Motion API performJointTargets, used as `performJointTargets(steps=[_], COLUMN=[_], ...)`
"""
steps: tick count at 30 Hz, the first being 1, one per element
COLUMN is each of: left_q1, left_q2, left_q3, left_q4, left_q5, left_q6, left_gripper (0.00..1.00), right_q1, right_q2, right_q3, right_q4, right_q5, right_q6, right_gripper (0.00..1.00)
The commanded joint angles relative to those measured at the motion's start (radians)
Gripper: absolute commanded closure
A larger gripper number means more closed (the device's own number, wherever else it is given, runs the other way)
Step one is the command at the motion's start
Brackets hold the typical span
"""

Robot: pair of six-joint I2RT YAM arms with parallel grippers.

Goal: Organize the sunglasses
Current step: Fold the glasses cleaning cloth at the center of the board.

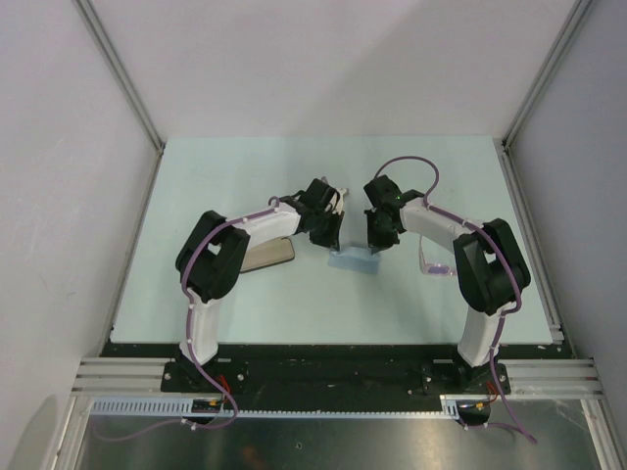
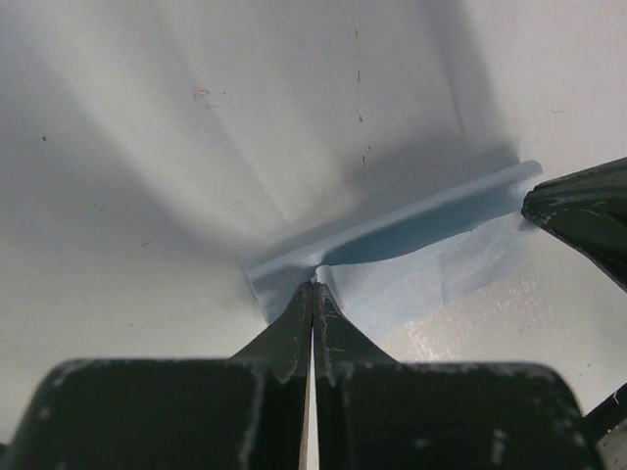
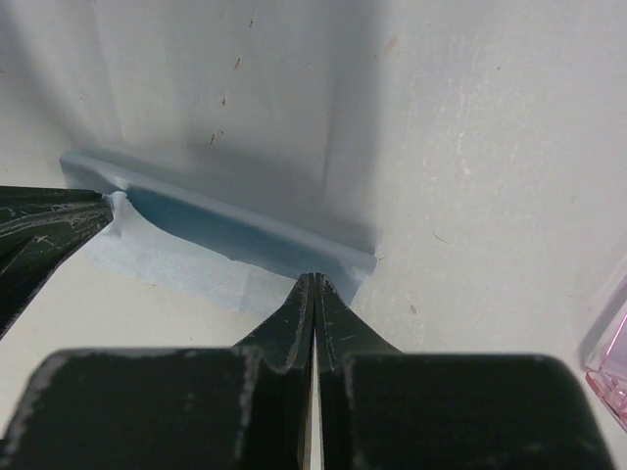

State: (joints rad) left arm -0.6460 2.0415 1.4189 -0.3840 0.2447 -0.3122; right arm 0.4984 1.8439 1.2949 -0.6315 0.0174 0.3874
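A pale blue cloth (image 1: 355, 259) lies folded over on the table between the two arms. My left gripper (image 2: 314, 290) is shut on its far left corner, and my right gripper (image 3: 313, 280) is shut on its far right corner. The cloth (image 2: 421, 240) bows up between them along a fold. In the left wrist view a right fingertip (image 2: 583, 211) shows at the cloth's far end. The sunglasses (image 1: 436, 262), with a thin pink frame, lie on the table right of the cloth, partly under the right arm. Their pink edge (image 3: 612, 377) shows in the right wrist view.
A dark oblong case (image 1: 266, 255) lies on the table left of the cloth, partly hidden under the left arm. The pale green table (image 1: 245, 186) is walled by white panels at the back and both sides.
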Motion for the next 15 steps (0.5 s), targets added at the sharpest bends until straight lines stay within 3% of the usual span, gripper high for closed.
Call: performJointTargets(steps=[1, 15], left_q1=[-0.007, -0.011], left_q2=[-0.060, -0.067], left_q3=[-0.006, -0.029], left_q4=[0.011, 0.016], left_q5=[0.030, 0.042], left_q6=[0.024, 0.022], left_gripper=[1.00, 1.00], right_q1=[0.005, 0.003], right_q2=[-0.051, -0.061], right_q3=[-0.002, -0.002], right_q4=[-0.004, -0.011], right_q5=[0.001, -0.005], right_q6=[-0.015, -0.042], right_gripper=[1.00, 0.97])
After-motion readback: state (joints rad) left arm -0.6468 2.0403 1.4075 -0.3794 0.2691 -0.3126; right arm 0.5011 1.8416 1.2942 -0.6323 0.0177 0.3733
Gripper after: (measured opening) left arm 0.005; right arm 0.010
